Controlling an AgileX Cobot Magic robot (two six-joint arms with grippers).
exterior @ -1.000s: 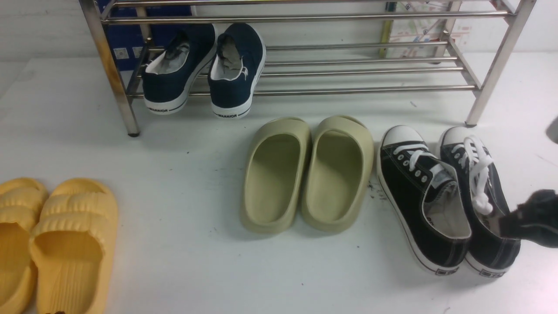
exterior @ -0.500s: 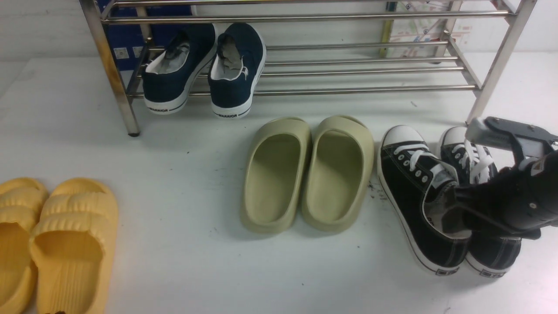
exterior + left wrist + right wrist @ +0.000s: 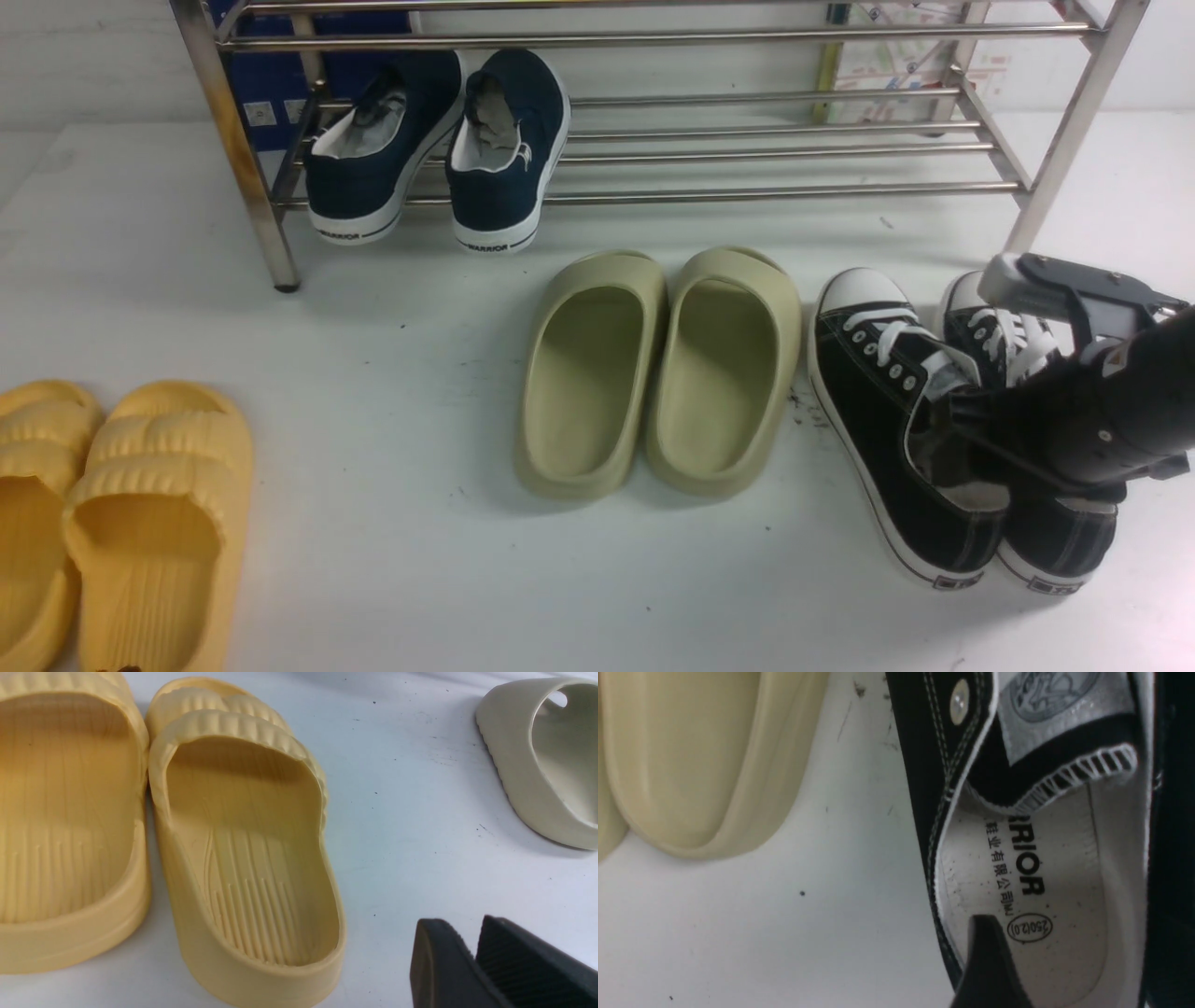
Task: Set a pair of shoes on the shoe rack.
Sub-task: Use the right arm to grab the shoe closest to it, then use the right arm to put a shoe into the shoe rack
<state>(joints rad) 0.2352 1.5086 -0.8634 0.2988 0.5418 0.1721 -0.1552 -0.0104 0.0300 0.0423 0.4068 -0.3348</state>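
Observation:
The pair of shoes, two black canvas sneakers with white laces, stands on the white table at the front right: the left sneaker [image 3: 873, 397] and the right sneaker [image 3: 1060, 541], toes toward the shoe rack [image 3: 747, 194] of steel tubes at the back. My right gripper [image 3: 971, 420] hovers over their heels, open. In the right wrist view one dark finger [image 3: 985, 961] reaches into the left sneaker [image 3: 924, 765], just above its printed insole [image 3: 1064, 858]; the other finger is not clear. My left gripper [image 3: 472, 938] shows only in the left wrist view, slightly parted and holding nothing.
Navy slip-ons [image 3: 439, 149] sit on the rack's lower bars at the left. Olive slides [image 3: 658, 373] lie just left of the sneakers, close to them [image 3: 691, 760]. Yellow slides [image 3: 121, 523] lie at the front left, to the left of the left gripper [image 3: 243, 849].
My right arm has come in from the right edge and moved left over the sneakers' heels, lowering a finger into the left sneaker's opening. The shoes have not shifted.

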